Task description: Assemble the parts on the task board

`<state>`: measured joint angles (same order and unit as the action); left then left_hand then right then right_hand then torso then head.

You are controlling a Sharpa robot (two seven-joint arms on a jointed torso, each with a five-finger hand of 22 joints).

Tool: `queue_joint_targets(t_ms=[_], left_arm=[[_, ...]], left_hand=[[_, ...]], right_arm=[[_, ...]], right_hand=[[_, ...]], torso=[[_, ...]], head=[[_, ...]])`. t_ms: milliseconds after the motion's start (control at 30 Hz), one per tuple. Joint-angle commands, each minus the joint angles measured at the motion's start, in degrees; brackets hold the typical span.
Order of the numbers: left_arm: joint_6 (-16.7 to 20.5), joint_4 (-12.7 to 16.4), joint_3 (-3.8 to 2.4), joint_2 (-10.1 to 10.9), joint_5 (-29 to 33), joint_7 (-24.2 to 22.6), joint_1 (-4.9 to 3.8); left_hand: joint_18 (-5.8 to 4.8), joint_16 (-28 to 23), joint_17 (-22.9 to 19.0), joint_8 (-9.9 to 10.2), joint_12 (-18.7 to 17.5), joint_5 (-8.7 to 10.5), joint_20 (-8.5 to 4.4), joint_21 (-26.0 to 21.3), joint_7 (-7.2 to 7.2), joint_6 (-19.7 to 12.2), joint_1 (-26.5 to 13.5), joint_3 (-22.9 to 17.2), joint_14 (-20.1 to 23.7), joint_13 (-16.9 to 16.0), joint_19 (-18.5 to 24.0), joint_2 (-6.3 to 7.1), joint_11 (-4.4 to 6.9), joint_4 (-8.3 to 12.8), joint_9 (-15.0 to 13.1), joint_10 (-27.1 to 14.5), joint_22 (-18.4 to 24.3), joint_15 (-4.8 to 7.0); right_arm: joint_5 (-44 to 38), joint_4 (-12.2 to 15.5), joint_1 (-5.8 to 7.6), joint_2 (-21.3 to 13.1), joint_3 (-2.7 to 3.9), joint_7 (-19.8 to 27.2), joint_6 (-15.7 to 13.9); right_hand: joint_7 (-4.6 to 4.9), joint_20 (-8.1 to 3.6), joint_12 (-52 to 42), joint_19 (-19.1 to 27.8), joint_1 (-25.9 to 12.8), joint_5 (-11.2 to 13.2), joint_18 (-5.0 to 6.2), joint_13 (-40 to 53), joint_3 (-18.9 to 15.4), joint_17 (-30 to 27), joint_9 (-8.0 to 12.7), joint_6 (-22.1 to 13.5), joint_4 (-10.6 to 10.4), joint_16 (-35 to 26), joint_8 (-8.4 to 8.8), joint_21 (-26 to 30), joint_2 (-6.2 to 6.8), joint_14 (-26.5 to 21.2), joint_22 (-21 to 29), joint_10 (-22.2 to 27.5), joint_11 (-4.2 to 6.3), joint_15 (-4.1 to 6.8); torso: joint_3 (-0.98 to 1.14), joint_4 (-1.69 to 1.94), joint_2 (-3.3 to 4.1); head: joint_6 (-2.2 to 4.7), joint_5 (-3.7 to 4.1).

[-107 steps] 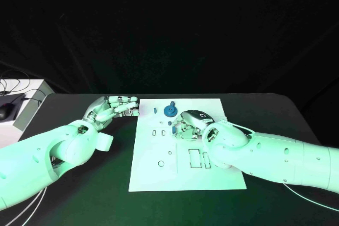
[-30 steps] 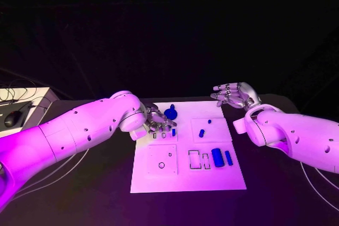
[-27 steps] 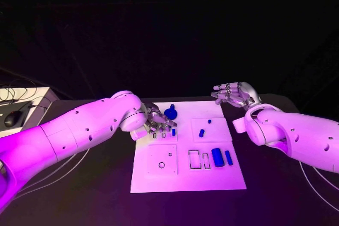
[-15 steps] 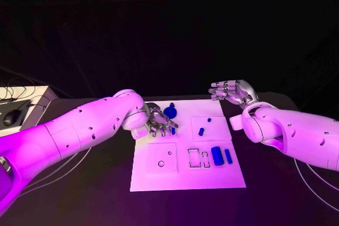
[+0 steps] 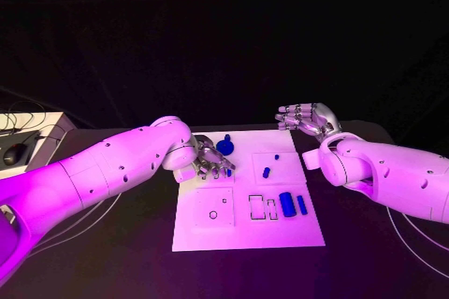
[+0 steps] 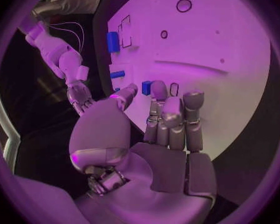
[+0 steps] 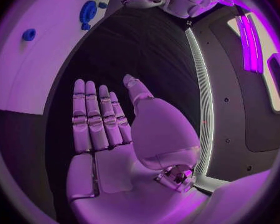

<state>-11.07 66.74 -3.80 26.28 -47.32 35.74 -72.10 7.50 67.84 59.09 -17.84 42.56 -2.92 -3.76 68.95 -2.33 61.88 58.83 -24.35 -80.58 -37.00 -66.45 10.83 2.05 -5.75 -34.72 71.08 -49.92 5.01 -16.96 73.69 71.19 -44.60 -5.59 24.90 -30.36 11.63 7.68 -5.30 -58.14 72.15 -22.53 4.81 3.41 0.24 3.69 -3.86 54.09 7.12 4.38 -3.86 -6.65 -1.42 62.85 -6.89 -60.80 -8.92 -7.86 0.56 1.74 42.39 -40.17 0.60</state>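
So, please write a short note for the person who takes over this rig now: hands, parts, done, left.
Left hand: nearly closed, fingers curled down, over the task board near its far left corner, holds nothing.
Right hand: open, above the table past the board's far right corner.
Parts: blue gear far left; small piece in the right panel; two longer pieces by the rectangular slots.
Done: cannot tell which parts are seated.
Left: the outlined slots look unfilled.

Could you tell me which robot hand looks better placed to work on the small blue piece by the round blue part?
Probably the left robot hand: it hovers over the blue piece, while the right robot hand is open beyond the board's far corner.
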Motion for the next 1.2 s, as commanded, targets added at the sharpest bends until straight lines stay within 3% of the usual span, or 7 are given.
queue_joint_targets(t_ms=[33,167,200,367,767,1033,1200], left_arm=[[-1.6,-0.3,-0.01,-0.2,-0.7,0.2,-0.14],[-1.7,-0.5,-0.01,-0.2,-1.3,0.4,-0.15],[-1.8,-0.5,-0.01,-0.3,-1.4,0.4,-0.15],[-1.6,-1.0,0.00,-0.5,-1.6,0.5,-0.15],[-1.1,-1.2,0.02,-1.0,-1.0,0.4,-0.15],[-0.9,-1.2,0.02,-1.0,-0.3,0.3,-0.15],[-1.2,-1.8,0.03,-1.3,-0.1,0.3,-0.15]], left_hand=[[0.36,0.3,0.2,-0.8,0.0,-0.05,-0.18,0.4,0.47,-0.2,0.0,-0.5,-0.4,-0.1,-0.5,-0.01,0.32,0.3,-1.8,0.2,-0.3,0.20],[0.21,0.6,0.7,-3.8,0.2,-0.12,-0.45,0.6,1.30,-0.9,-0.4,-1.2,-0.5,-0.1,-0.9,0.27,0.77,0.6,-7.6,0.4,-0.9,0.49],[0.12,0.7,0.9,-4.7,0.3,-0.23,-0.55,0.6,1.33,-1.7,-0.7,-1.4,-0.5,-0.2,-1.0,0.38,0.87,0.5,-10.1,0.3,-1.1,0.59],[-0.02,0.7,1.2,-4.6,0.6,-0.15,-0.71,0.6,1.58,-1.7,-1.1,-1.4,-0.6,-0.2,-1.2,0.59,0.93,0.0,-13.5,0.4,-1.8,0.63],[-0.09,0.6,1.4,-3.3,0.9,-0.11,-0.75,0.3,1.46,-1.4,-1.4,1.0,-0.6,0.1,-1.3,1.25,0.82,-2.4,-16.0,0.3,-2.5,0.56],[-0.10,0.7,1.5,-3.2,0.9,-0.12,-0.74,0.3,1.45,-1.4,-1.6,1.1,-0.6,0.1,-1.4,1.27,0.81,-2.5,-16.1,0.3,-2.6,0.56],[-0.12,0.8,1.6,-3.1,1.0,-0.12,-0.73,0.3,1.50,-1.3,-0.9,0.9,-0.7,0.1,-1.4,1.09,0.85,-2.1,-16.3,0.3,-2.8,0.58]], right_arm=[[0.5,0.0,0.01,0.1,0.03,1.1,1.0],[0.5,0.0,0.01,0.1,0.03,1.0,1.0],[0.5,0.0,0.01,0.1,0.03,1.0,1.0],[0.5,0.0,0.00,0.2,0.02,0.9,1.1],[0.5,-0.1,-0.07,0.4,0.01,0.6,1.0],[0.5,-0.3,-0.13,0.6,-0.01,0.4,1.1],[0.5,-0.4,-0.16,0.7,-0.02,0.3,1.2]], right_hand=[[0.31,0.02,0.4,0.1,0.0,0.4,-0.30,0.0,-0.4,0.0,0.0,-0.2,0.1,-0.2,0.17,-0.2,-0.03,0.0,0.2,0.2,-0.25,-0.15],[0.53,0.09,0.4,0.2,-0.1,0.5,-0.33,0.0,-0.6,0.0,0.0,-0.3,0.1,-0.3,0.16,-0.3,0.11,-0.2,0.3,0.4,-0.38,-0.23],[0.58,0.11,0.4,0.2,-0.1,0.5,-0.33,0.0,-0.7,0.0,0.0,-0.3,0.1,-0.3,0.17,-0.3,0.13,-0.2,0.4,0.5,-0.41,-0.26],[0.71,0.19,0.4,0.4,-0.1,0.5,-0.33,0.0,-0.9,0.0,0.0,-0.4,0.0,-0.3,0.14,-0.3,0.22,-0.4,0.6,0.6,-0.51,-0.34],[0.91,0.48,0.1,0.9,0.3,0.4,-0.25,0.0,-1.8,0.0,0.0,-0.8,-0.2,-0.3,0.14,-0.7,0.21,-1.1,1.5,1.2,-0.72,-0.57],[0.97,0.60,0.1,1.2,0.4,0.4,-0.23,0.0,-2.0,0.0,0.0,-0.9,-0.2,-0.3,0.13,-0.8,0.18,-1.4,1.8,1.5,-0.79,-0.67],[1.03,0.70,0.0,1.4,0.4,0.4,-0.22,0.0,-2.1,0.0,0.0,-1.1,-0.2,-0.3,0.13,-0.8,0.17,-1.7,2.0,1.7,-0.85,-0.75]], torso=[[-0.01,0.00,-0.02],[-0.01,-0.02,-0.03],[-0.02,-0.03,-0.02],[-0.04,0.02,0.01],[-0.04,0.10,0.01],[-0.03,0.18,0.04],[0.02,-0.04,0.08]], head=[[-0.08,0.02],[-0.18,0.01],[-0.18,0.01],[-0.15,0.11],[-0.53,0.01],[-0.78,0.05],[-0.89,-0.02]])
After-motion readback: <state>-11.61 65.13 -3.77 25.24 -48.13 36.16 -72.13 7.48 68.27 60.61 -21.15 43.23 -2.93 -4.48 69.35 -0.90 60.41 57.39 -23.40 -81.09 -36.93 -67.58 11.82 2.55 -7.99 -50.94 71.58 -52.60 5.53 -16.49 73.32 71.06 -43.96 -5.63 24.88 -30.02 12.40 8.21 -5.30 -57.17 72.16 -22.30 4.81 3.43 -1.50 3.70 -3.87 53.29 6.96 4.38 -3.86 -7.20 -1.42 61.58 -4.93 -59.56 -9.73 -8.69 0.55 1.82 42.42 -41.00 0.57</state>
